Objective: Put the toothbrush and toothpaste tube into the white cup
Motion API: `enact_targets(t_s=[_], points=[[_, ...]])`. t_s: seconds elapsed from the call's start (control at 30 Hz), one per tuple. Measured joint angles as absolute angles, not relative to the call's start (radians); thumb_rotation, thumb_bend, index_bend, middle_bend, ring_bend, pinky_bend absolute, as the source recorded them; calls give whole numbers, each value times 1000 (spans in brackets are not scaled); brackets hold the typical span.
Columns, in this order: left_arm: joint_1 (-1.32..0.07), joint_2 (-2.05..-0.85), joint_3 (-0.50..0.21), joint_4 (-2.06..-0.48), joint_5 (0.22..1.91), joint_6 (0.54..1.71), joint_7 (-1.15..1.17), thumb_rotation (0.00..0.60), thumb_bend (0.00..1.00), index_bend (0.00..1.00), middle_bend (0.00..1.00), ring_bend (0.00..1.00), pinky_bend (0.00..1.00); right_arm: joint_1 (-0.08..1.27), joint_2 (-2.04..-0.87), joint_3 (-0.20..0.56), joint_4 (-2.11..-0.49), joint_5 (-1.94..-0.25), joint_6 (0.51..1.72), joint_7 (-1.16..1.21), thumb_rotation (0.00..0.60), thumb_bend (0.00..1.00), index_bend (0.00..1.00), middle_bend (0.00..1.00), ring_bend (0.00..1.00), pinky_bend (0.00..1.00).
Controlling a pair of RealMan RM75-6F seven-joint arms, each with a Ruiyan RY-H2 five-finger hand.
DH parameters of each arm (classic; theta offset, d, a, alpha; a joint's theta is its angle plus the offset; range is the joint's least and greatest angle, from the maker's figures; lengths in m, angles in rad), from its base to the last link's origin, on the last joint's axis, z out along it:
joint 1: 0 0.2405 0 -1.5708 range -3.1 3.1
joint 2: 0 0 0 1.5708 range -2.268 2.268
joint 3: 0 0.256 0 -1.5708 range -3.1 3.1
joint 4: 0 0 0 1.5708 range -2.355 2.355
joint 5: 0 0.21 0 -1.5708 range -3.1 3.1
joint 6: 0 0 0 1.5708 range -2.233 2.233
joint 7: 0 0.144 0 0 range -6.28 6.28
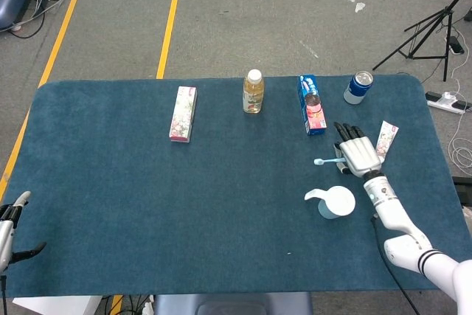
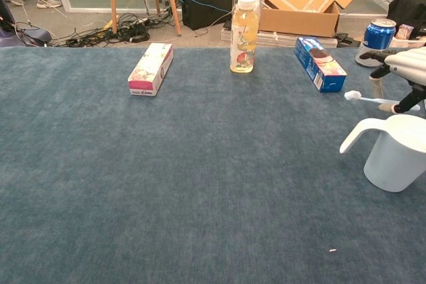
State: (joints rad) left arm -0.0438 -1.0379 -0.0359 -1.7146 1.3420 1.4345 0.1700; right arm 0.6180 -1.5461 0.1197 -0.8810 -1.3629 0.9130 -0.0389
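Right hand lifts the toothbrush near the cup

The right hand point(image 1: 359, 156) pinches the toothbrush point(image 2: 373, 100) level above the counter point(image 1: 147, 197), probably for tipping into the white cup point(image 1: 336, 201) at lower right; the toothpaste tube point(image 1: 385, 139) lies beside it.

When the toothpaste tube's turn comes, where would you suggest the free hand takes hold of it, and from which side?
Probably around the middle of the toothpaste tube, coming down from above. It lies flat on the table, lengthwise away from the robot, beside the right hand, so its two long edges are open to the fingers. That hand holds the toothbrush, so this must wait. The white cup stands just nearer.
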Motion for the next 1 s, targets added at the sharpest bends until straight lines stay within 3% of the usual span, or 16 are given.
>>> enact_targets(t_s=[0.63, 1.0], points=[[-47, -1046, -35, -1708, 1334, 1427, 184, 600, 0, 64, 231, 205, 279, 552, -1286, 167, -1307, -1388, 1092, 28, 600, 245, 590, 10, 0, 123], [-51, -1050, -36, -1704, 1327, 1420, 190, 600, 0, 64, 231, 205, 279, 494, -1088, 150, -1587, -1415, 1097, 251, 600, 244, 590, 15, 0, 123]])
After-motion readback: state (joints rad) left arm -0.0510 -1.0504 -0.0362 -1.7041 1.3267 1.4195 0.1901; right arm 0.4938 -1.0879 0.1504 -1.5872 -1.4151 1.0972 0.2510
